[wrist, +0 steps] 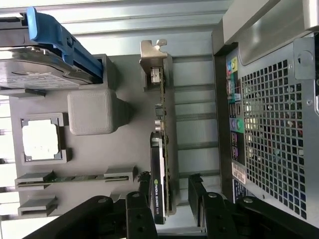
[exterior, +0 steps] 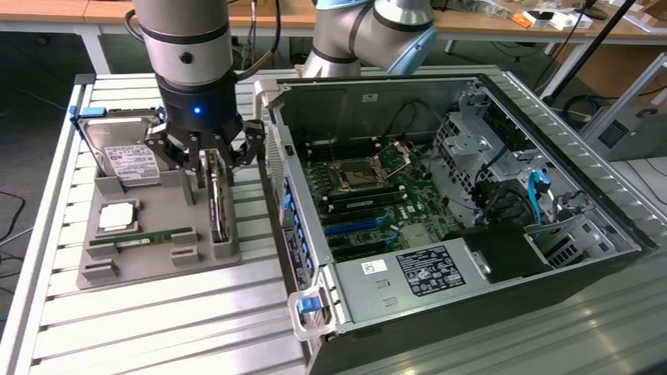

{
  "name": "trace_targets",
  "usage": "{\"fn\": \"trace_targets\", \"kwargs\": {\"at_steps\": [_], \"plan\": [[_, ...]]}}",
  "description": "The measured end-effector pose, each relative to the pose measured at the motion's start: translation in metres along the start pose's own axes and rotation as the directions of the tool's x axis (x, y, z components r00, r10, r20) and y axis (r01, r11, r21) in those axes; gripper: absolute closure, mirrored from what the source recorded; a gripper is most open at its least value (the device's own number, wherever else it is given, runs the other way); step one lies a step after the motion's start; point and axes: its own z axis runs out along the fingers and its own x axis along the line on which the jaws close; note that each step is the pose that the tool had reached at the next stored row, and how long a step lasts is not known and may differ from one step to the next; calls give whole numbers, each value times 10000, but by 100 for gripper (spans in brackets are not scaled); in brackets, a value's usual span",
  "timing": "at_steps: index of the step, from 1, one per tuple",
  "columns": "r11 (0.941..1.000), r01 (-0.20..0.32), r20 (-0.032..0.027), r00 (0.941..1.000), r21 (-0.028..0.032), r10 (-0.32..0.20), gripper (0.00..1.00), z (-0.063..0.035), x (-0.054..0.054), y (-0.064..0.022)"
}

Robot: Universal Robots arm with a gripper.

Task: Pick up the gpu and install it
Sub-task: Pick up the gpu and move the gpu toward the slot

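Pincer [exterior: 212, 167] is hanging low over the grey holder tray [exterior: 156, 262], on the slatted bench [exterior: 156, 328], at the exterior view's left of the open computer case [exterior: 344, 101].

Gpu [exterior: 217, 211] is standing on its long edge in a slot at the tray's right side, the side nearest the case. It is running near-to-far, with the far end sitting beyond the pincer.

In the wrist view, the pincer [wrist: 169, 188] is standing with its black fingers [wrist: 144, 191] apart, one on each face of the gpu [wrist: 162, 149]. The finger on the cooler side is sitting just beside the black cooler; the other is showing a clear gap to the green board. Nothing is being clamped, and the card is resting in its slot.

The silver bracket [wrist: 152, 57] is sitting at the end of the card away from the pincer.

Elsewhere on the tray [wrist: 89, 154]:
- Hard drive [exterior: 125, 156] is leaning at the far left.
- Processor chip [exterior: 117, 217] is lying flat nearer.
- Memory stick [exterior: 140, 237] is lying in its slot just near of that.

All three are sitting well apart from the fingers.
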Motion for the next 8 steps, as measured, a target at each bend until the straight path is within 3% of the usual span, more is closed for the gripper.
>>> {"fn": "trace_targets", "kwargs": {"at_steps": [8], "plan": [[10000, 1, 1, 10000, 20, -1, 56, 106, 34, 46]]}}
